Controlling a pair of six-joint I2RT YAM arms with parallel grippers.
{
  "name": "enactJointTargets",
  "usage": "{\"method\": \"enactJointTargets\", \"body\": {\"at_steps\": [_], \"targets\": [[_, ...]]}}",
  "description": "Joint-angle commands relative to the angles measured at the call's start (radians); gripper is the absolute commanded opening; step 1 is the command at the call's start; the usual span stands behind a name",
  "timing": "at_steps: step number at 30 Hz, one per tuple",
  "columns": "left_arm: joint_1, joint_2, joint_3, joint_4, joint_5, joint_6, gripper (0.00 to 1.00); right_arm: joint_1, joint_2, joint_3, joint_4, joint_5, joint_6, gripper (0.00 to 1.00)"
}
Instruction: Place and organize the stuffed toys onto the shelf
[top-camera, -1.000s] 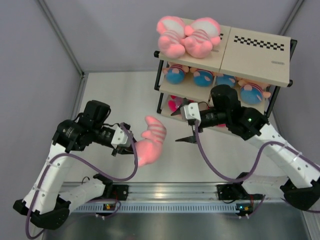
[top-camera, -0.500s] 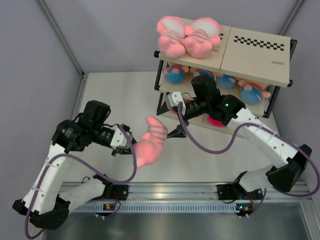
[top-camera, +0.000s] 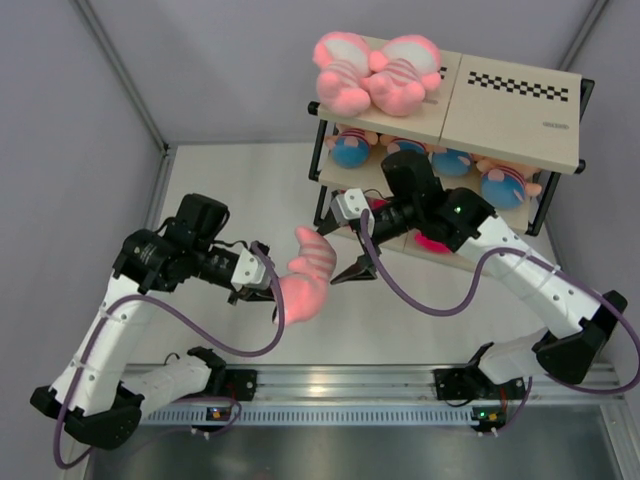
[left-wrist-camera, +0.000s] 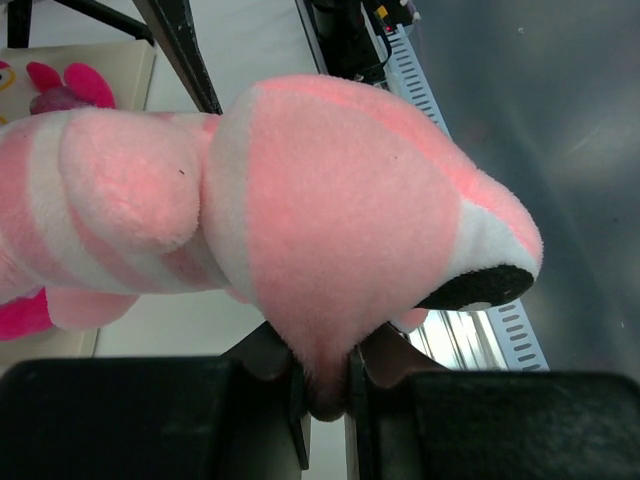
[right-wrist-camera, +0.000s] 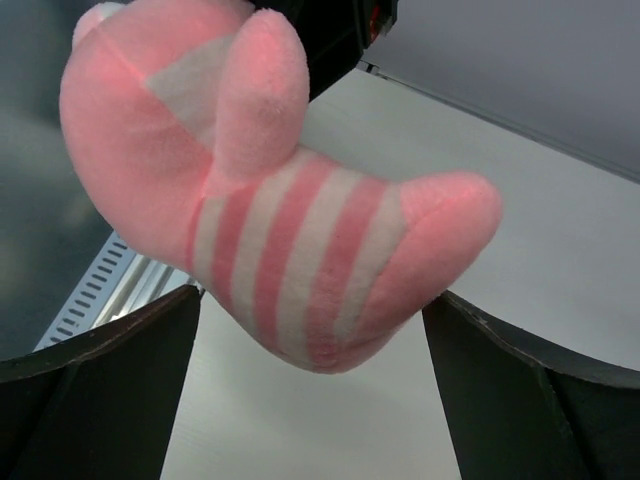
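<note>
My left gripper (top-camera: 266, 290) is shut on a pink stuffed toy with a striped body (top-camera: 307, 276) and holds it in the air left of the shelf (top-camera: 500, 110). In the left wrist view the toy (left-wrist-camera: 330, 200) is pinched by its head between the jaws. My right gripper (top-camera: 345, 250) is open, its jaws wide on either side of the toy's striped end (right-wrist-camera: 320, 270) without touching it. Two pink striped toys (top-camera: 375, 72) lie on the top board. Blue-shirted toys (top-camera: 408, 155) sit on the middle tier, magenta ones (top-camera: 432, 242) on the bottom.
The shelf's black frame post (top-camera: 322, 195) stands just behind the held toy. The metal rail (top-camera: 340, 385) with the arm bases runs along the near edge. Grey walls enclose the left and back. The right half of the top board (top-camera: 520, 110) carries a checkered strip.
My right arm has swung left from in front of the shelf to the held toy, its open jaws now around the striped end. My left gripper has shifted slightly right with the toy.
</note>
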Motion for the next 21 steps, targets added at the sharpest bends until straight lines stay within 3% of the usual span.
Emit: {"method": "enactJointTargets", "body": {"at_steps": [1,2,3,5,7,8,9,11,17,18,19,21], "targets": [[-0.003,0.004,0.021,-0.161,-0.011,0.037,0.0,0.027,-0.037,0.06,0.007,-0.036,0.0,0.91],[-0.004,0.007,0.02,-0.161,-0.02,0.038,0.0,0.033,-0.041,0.057,0.019,-0.024,0.036,0.83],[-0.004,0.007,0.02,-0.161,-0.02,0.037,0.0,0.045,-0.043,0.055,0.035,-0.01,0.052,0.66],[-0.003,0.011,0.023,-0.161,-0.016,0.035,0.0,0.057,-0.044,0.044,0.065,-0.001,0.084,0.53],[-0.004,0.011,0.032,-0.161,-0.022,0.031,0.0,0.074,-0.05,0.025,0.087,0.013,0.104,0.31],[-0.003,0.008,0.033,-0.161,-0.035,0.028,0.0,0.077,-0.063,0.014,0.134,0.027,0.117,0.09],[-0.004,0.007,0.033,-0.16,-0.045,0.026,0.0,0.082,-0.069,-0.003,0.18,0.087,0.159,0.0],[-0.001,0.001,0.024,-0.146,-0.072,-0.01,0.02,0.082,-0.104,-0.052,0.254,0.154,0.216,0.0],[-0.001,-0.073,-0.052,0.12,-0.333,-0.318,0.44,0.082,-0.176,-0.106,0.36,0.578,0.325,0.0],[-0.003,-0.084,-0.057,0.156,-0.389,-0.365,0.53,0.083,-0.179,-0.103,0.361,0.615,0.334,0.0],[-0.001,-0.097,-0.06,0.194,-0.498,-0.412,0.71,0.083,-0.181,-0.086,0.36,0.651,0.346,0.0],[-0.001,-0.101,-0.039,0.237,-0.616,-0.512,0.95,0.083,-0.184,-0.063,0.361,0.759,0.358,0.0]]}}
